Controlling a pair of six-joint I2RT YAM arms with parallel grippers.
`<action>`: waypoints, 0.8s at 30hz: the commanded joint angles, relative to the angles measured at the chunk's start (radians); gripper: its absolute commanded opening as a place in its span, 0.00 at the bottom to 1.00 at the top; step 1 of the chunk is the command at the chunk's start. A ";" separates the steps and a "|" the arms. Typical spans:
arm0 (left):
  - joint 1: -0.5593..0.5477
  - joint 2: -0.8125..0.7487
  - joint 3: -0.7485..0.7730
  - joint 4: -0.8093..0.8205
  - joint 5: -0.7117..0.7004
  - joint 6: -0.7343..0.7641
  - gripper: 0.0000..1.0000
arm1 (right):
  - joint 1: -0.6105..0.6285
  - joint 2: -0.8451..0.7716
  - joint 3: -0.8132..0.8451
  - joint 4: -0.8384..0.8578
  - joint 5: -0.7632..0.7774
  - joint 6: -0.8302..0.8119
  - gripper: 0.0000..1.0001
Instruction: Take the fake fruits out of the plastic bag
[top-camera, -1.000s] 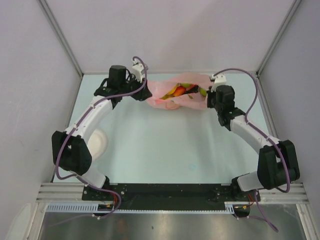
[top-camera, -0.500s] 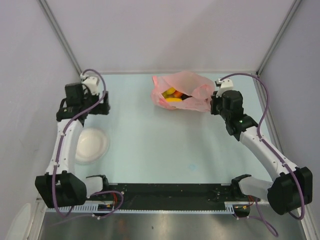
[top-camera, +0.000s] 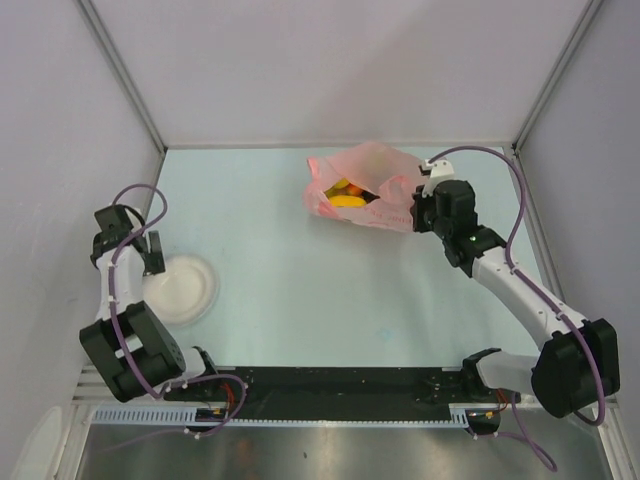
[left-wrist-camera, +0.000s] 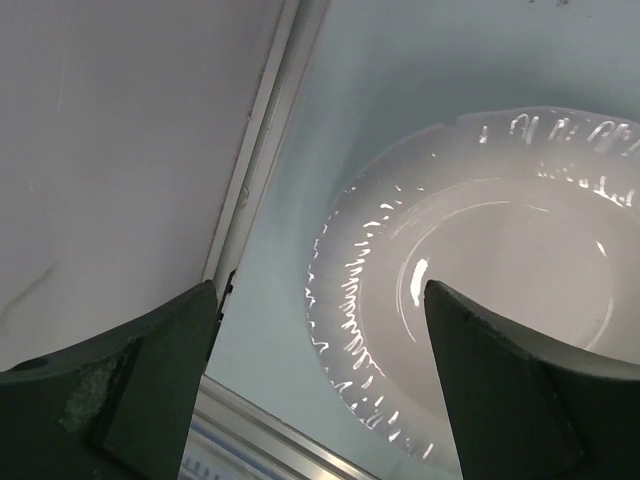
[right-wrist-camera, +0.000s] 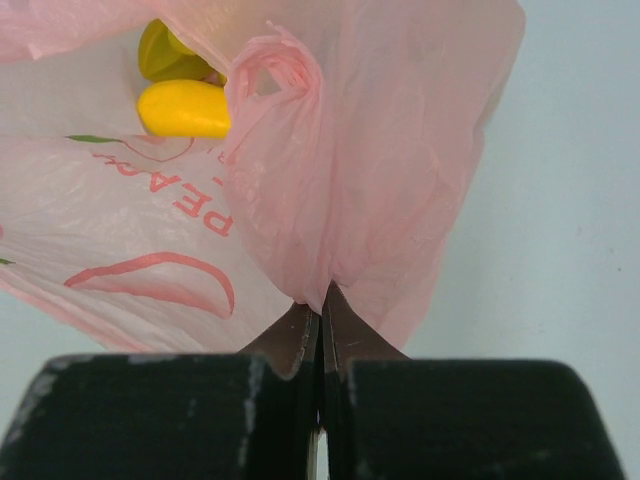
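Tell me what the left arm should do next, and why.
Probably lower the left gripper to the white bowl's rim and grip it, to shift the bowl: its jaws are open and empty over the bowl, fruits lie inside the bag, and the right gripper pinches the bag.

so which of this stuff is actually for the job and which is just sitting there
For the job: plastic bag, pinched in the shut right pincer; fake fruits inside it; open, empty left pincer.
Also for the job: white bowl, near the left pincer.

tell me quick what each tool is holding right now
left tool: open, empty, near white round bowl
right tool: closed on thin crinkly pink plastic bag
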 joint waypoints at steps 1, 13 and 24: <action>0.034 0.049 -0.018 0.109 -0.053 0.030 0.90 | 0.011 0.018 0.067 0.012 -0.019 0.008 0.01; 0.060 0.285 -0.022 0.132 0.177 0.108 0.85 | 0.030 0.064 0.134 -0.027 -0.032 -0.019 0.01; -0.058 0.299 -0.045 0.025 0.428 0.171 0.55 | 0.033 0.071 0.136 -0.028 -0.006 -0.047 0.01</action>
